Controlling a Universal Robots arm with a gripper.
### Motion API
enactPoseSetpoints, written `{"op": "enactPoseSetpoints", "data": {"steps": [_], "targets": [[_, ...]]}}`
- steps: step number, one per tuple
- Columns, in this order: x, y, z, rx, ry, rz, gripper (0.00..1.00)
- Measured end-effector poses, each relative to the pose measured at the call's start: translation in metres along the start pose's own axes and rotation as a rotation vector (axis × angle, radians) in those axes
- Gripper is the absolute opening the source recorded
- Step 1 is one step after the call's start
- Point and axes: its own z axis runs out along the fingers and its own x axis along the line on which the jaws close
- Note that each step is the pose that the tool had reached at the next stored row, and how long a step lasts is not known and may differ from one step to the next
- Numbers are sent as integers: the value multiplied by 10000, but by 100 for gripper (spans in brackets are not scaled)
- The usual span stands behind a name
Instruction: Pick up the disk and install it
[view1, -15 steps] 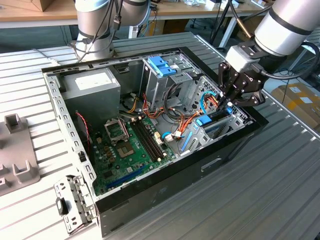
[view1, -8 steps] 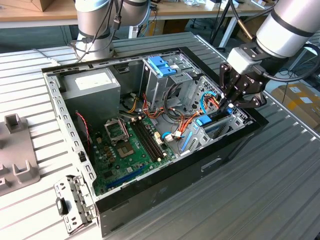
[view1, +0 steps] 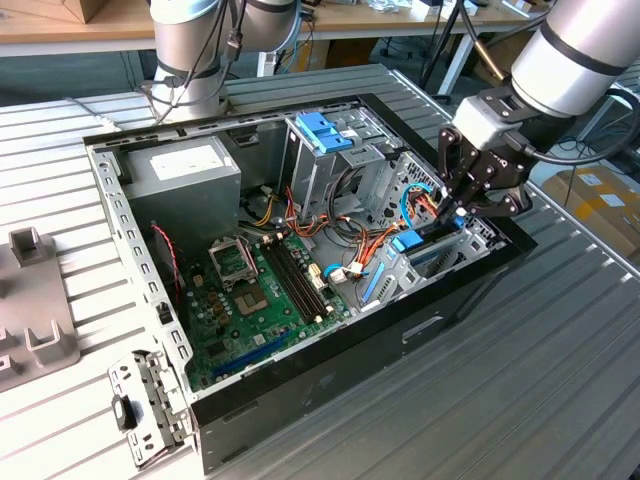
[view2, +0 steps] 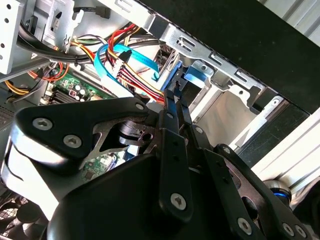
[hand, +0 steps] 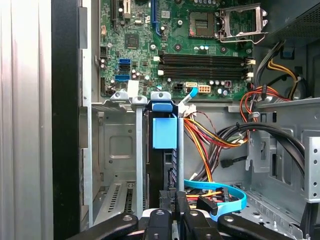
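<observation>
Exterior view: open black desktop computer case (view1: 330, 385) lies on its side on a ribbed grey metal table (view1: 560, 400), green motherboard (view1: 265, 290) facing up. Black two-finger gripper (view1: 462, 205) on the silver-grey robot arm (view1: 580, 50) is down at the case edge on the exterior view's right, over a grey metal drive bay (view1: 440, 255). The flat hard drive in its bright blue plastic carrier frame (view1: 412, 243) stands on edge inside that bay, between the bay's metal walls, with the blue end toward the motherboard. A separate blue plastic bracket (view1: 322, 130) sits on top of the taller metal drive cage (view1: 335, 175) further back (not the disk). Grey power supply box (view1: 185, 170) is in the case corner on the exterior view's left. Grey plastic fixture (view1: 35, 310) rests on the table outside the case.

First wrist view: disk (hand: 165, 132) sits upright in a slot of the bay, thin grey metal rails (hand: 139, 150) on either side of it; gripper fingertips (hand: 172, 205) are pinched close together at the disk's near edge. Whether they actually clamp the edge or just touch it, cannot tell. Bundled red, yellow and orange wires (hand: 205, 137) and a flat light-blue data cable (hand: 225, 197) lie just beside the bay.

Second wrist view: gripper (view2: 173, 97) has its fingers nearly closed, tips against the blue frame (view2: 172, 75), with the light-blue cable (view2: 107, 62) close by.
</observation>
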Motion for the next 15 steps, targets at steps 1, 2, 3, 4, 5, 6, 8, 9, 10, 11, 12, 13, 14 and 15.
{"op": "enactPoseSetpoints", "data": {"steps": [1,2,3,4,5,6,8,9,10,11,12,13,14,15], "targets": [[0,2,2,0,1,1,16],[0,2,3,0,2,0,16],[0,2,6,0,3,1,16],[0,2,12,0,2,1,16],[1,2,21,1,2,1,16],[2,2,29,0,3,1,16],[3,2,35,0,3,1,16],[3,2,37,0,3,1,16],[3,2,39,0,3,1,16],[3,2,41,1,2,0,16],[4,2,44,0,2,1,16],[4,2,47,0,2,1,16],[4,2,49,0,2,1,16],[5,2,51,0,3,2,16]]}}
